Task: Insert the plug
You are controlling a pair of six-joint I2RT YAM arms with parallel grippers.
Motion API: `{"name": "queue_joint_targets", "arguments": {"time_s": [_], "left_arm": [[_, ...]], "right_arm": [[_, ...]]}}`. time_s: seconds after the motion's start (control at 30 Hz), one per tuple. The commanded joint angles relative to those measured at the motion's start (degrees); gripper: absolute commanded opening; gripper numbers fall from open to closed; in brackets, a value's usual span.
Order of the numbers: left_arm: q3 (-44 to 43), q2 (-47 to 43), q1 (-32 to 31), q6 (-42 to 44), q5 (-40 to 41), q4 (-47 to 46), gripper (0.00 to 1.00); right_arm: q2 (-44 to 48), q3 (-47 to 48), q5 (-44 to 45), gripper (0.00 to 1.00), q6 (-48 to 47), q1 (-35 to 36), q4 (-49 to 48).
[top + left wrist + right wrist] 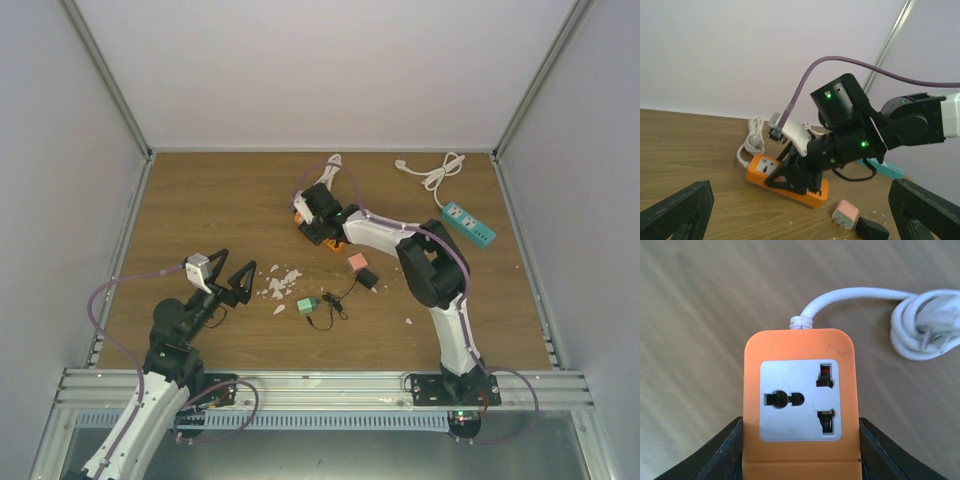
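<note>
The plug (368,280), a small black boxy adapter, lies on the wooden table beside a pink block (356,262); the left wrist view catches it at the bottom edge (871,230). My right gripper (318,218) is shut on the sides of an orange power strip (800,390), whose white socket face looks up between the fingers (725,455). From the left wrist view, the same strip (760,169) rests on the table under that gripper (802,177). My left gripper (230,280) hangs wide open and holds nothing, well left of the plug.
A teal power strip (468,223) with a white cord (435,172) lies at the back right. The orange strip's coiled white cord (925,325) lies behind it. A green block (306,305), a thin black cable (325,315) and white scraps (280,285) are mid-table.
</note>
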State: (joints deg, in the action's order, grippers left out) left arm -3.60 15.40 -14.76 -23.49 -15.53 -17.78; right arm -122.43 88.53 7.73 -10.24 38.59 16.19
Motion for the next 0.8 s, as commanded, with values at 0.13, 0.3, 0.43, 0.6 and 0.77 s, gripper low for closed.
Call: {"name": "queue_joint_targets", "arguments": {"time_s": [0.13,0.3,0.43,0.6,0.77], "left_arm": [[1.0,-0.9,-0.2,-0.2,0.7,-1.6,0.99],[1.0,-0.9,-0.2,-0.2,0.8,-1.7,0.99],[1.0,-0.9,-0.2,-0.2,0.8,-1.8,0.99],[0.9,-0.8,-0.2,-0.1,0.7,-1.8,0.99],[0.8,-0.9,-0.2,-0.1,0.7,-1.8,0.99]], "right_arm": [[-1.4,1.6,-2.1,0.55,-2.3,4.5,2.8],[-1.9,0.7,-0.8,0.67,-2.0,4.6,3.9],[2.3,-4.0,0.5,0.98,-1.2,4.4,-0.1],[9.4,-5.2,4.5,1.00,3.5,-1.0,0.3],[14.2,-5.2,10.0,1.00,8.3,-9.6,2.8]]}}
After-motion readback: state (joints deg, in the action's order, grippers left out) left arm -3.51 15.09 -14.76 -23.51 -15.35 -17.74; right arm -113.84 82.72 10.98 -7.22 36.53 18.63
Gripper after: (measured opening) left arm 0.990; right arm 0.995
